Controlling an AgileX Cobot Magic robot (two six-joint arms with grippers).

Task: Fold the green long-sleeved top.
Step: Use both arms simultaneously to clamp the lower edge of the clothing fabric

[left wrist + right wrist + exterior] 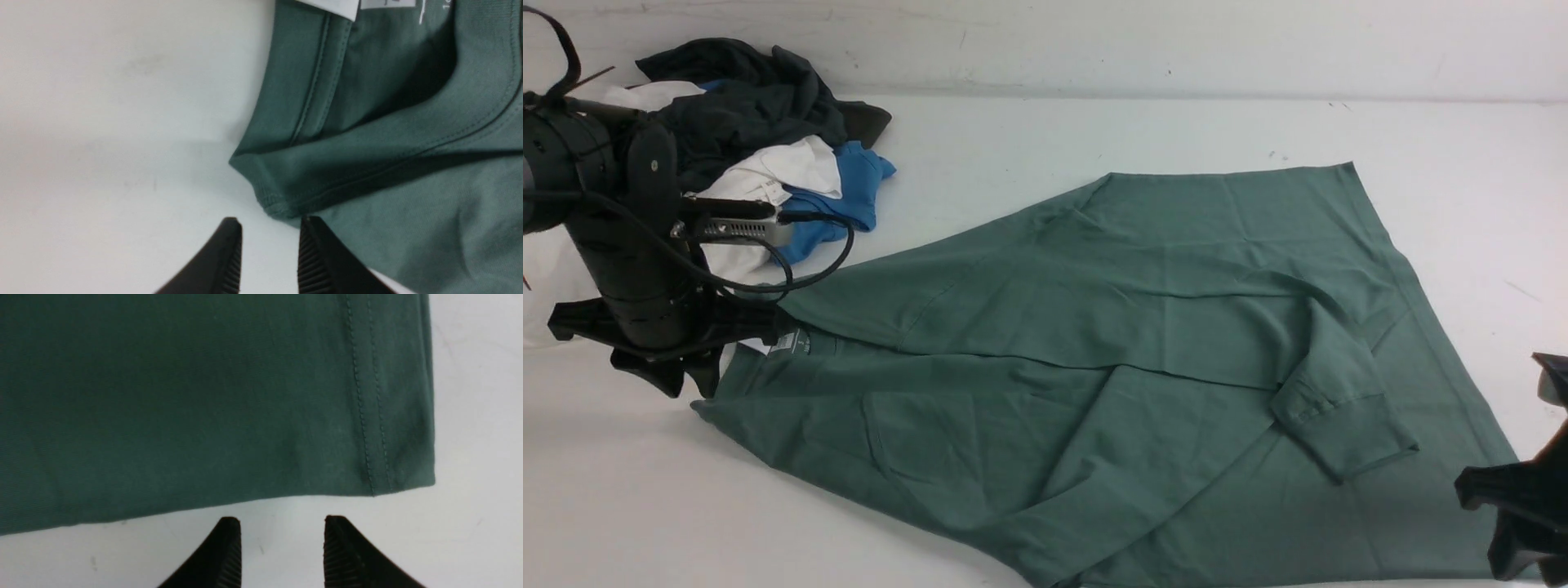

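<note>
The green long-sleeved top (1143, 327) lies flat across the white table, its collar with a white tag (756, 347) at the left and its hem at the right. One sleeve is folded over the body, its ribbed cuff (1364, 445) near the right. My left gripper (698, 376) is open and empty beside the collar; in the left wrist view (269, 222) the collar edge (278, 200) lies just past the fingertips. My right gripper (1515, 523) is open and empty by the hem corner; in the right wrist view (282, 520) the stitched hem (372, 416) lies just ahead.
A pile of other clothes sits at the back left: a dark charcoal garment (752, 98), a white one (784, 171) and a blue one (849, 200). The left arm's cable (800, 273) hangs in front of the pile. A wall runs along the table's far edge.
</note>
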